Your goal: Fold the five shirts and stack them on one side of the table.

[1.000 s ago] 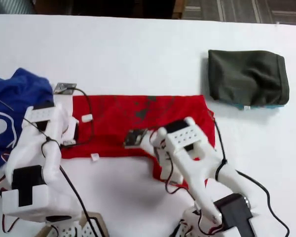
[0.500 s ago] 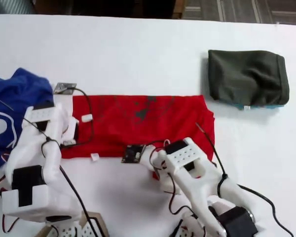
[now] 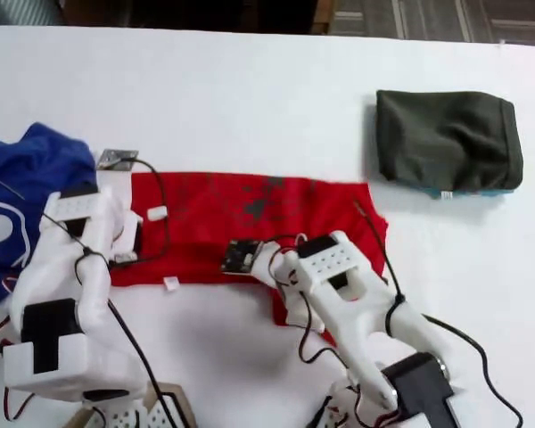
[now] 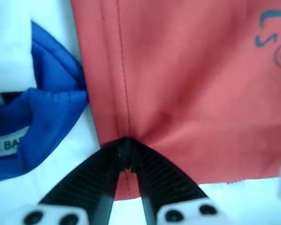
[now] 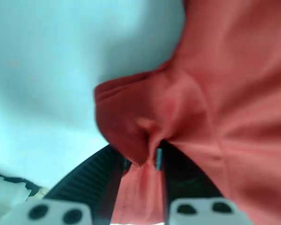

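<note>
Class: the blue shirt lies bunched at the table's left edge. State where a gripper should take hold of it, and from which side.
Probably the raised fold of the blue shirt nearest the red shirt, taken from above on that side. The cloth lies bunched rather than flat, so a standing ridge gives something to pinch.

End effector (image 4: 126, 159) pinching red shirt (image 4: 187, 84) hem
</note>
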Available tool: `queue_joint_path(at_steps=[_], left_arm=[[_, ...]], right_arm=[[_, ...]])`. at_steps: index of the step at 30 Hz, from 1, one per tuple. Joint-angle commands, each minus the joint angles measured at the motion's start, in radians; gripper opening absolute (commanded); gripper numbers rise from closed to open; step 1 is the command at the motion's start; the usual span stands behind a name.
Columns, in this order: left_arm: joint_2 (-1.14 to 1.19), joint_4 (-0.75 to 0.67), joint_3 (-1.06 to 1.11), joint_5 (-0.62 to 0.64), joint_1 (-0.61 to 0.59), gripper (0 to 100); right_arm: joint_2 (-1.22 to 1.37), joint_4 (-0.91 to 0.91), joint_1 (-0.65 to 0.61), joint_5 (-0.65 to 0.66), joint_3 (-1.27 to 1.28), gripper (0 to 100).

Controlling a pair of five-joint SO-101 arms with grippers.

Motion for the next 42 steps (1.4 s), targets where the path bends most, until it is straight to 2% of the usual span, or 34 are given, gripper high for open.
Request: queue_joint_path(at_steps=[1,8,12,15,18,25,31,36,42], left_arm=[[0.009,-0.037,0.001,-0.003,0.003,3],[0.009,-0.038,0.001,-0.005,0.003,3],[0.009,-0.038,0.001,-0.005,0.003,3],[0.009,-0.038,0.001,-0.005,0.003,3],[0.009,-0.04,0.001,-0.005,0.003,3],[0.009,-0.04,0.001,0.0,0.003,3],[0.009,-0.04,0.001,0.002,0.003,3],[0.009,-0.04,0.001,0.002,0.003,3],[0.009,-0.04,0.001,0.002,0.003,3]], right_arm=[[0.056,0.027,-0.001,0.002,0.008,1.9],[0.056,0.104,0.024,0.011,-0.109,1.8],[0.059,0.255,0.131,0.141,-0.307,1.8],[0.067,0.326,0.229,0.183,-0.476,1.8],[0.067,0.34,0.274,0.184,-0.609,1.8],[0.188,0.285,0.246,0.181,-0.746,2.4],[0.414,0.282,0.252,0.176,-0.904,20.0],[0.541,0.277,0.302,0.058,-1.142,20.8],[0.591,0.326,0.343,-0.172,-1.364,20.8]])
